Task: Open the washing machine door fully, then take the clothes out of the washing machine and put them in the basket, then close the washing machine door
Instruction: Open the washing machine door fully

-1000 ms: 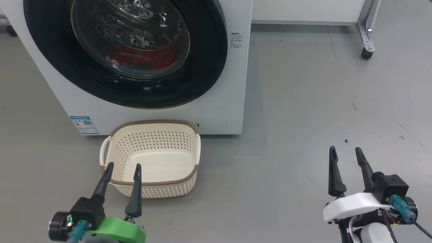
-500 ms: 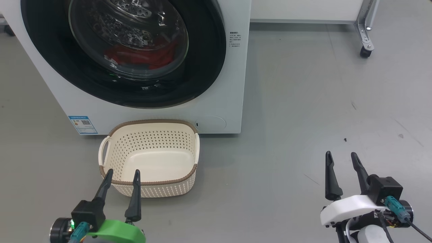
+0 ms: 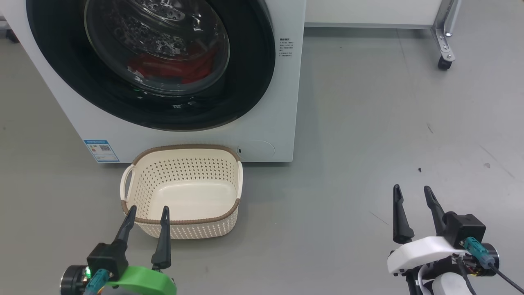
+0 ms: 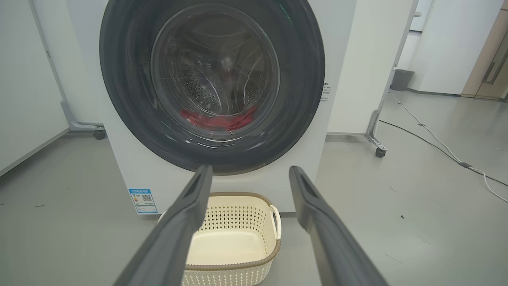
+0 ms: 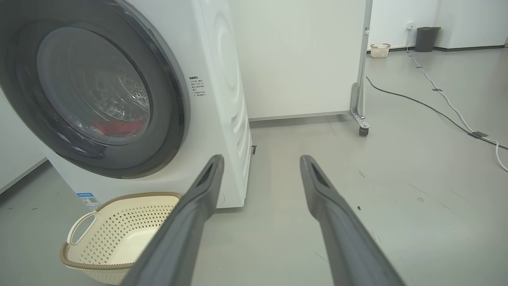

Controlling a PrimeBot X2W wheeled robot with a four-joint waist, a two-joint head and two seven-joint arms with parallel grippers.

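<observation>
The white washing machine (image 3: 270,123) (image 4: 337,59) (image 5: 222,99) fills the upper left of the head view. Its round black-rimmed door (image 3: 245,82) (image 4: 301,79) (image 5: 166,119) lies shut against the front. Red clothes (image 3: 172,67) (image 4: 216,119) (image 5: 115,127) show through the glass, low in the drum. The cream basket (image 3: 184,221) (image 4: 234,274) (image 5: 79,258) stands empty on the floor right in front of the machine. My left gripper (image 3: 148,209) (image 4: 250,171) hovers open at the basket's near rim. My right gripper (image 3: 411,189) (image 5: 262,159) hangs open over bare floor, well right of the machine.
Grey floor (image 3: 389,102) stretches to the right of the machine. A white wheeled panel with a caster (image 3: 444,63) (image 5: 363,131) stands behind on the right. A cable (image 5: 436,107) runs across the far floor, and a dark bin (image 5: 426,39) stands at the back wall.
Both grippers have sunk a little lower in the head view and remain open. The head camera shifted slightly; machine, door and basket are unmoved.
</observation>
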